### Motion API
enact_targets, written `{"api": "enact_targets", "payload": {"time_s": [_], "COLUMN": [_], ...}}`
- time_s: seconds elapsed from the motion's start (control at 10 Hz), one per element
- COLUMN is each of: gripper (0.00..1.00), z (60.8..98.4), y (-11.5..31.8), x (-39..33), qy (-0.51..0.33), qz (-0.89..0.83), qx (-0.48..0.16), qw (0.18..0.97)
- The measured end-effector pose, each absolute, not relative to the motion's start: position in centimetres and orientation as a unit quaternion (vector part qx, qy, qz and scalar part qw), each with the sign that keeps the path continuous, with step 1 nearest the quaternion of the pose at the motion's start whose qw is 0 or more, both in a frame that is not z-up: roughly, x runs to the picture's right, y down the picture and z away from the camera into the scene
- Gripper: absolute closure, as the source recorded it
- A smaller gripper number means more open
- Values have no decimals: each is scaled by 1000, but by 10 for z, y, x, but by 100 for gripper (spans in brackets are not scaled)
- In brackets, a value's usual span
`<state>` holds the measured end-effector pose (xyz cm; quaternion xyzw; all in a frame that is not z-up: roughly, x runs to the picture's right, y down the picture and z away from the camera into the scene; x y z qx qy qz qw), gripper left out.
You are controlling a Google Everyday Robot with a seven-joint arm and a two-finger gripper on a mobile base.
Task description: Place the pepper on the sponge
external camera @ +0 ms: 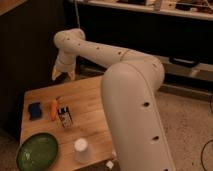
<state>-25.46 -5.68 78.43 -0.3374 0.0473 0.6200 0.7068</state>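
The orange pepper [53, 109] lies on the wooden table [90, 102], just right of the bright-blue sponge [35, 110] and not on it. The two lie a little apart. My gripper [63, 75] hangs at the end of the white arm above the table's far left edge, well behind the pepper and the sponge, fingers pointing down. Nothing is held in it.
A small dark box with a white label [64, 118] stands right beside the pepper. A round green plate [37, 151] sits at the front left corner. A white cup [81, 149] stands near the front edge. My arm's bulky white links [132, 100] cover the table's right side.
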Motion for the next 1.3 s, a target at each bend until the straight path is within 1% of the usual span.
{"api": "enact_targets", "payload": {"time_s": [0.2, 0.3, 0.7, 1.0, 1.3], "gripper": [35, 35, 35, 35, 35], "z": [798, 823, 872, 888, 894], "y": [-38, -25, 11, 31, 50], "x": [-276, -286, -310, -322, -330], "qy": [55, 64, 90, 111, 126], "qz": [608, 601, 586, 576, 569], "qx": [-342, -344, -362, -365, -365], "qw": [715, 719, 720, 723, 726]}}
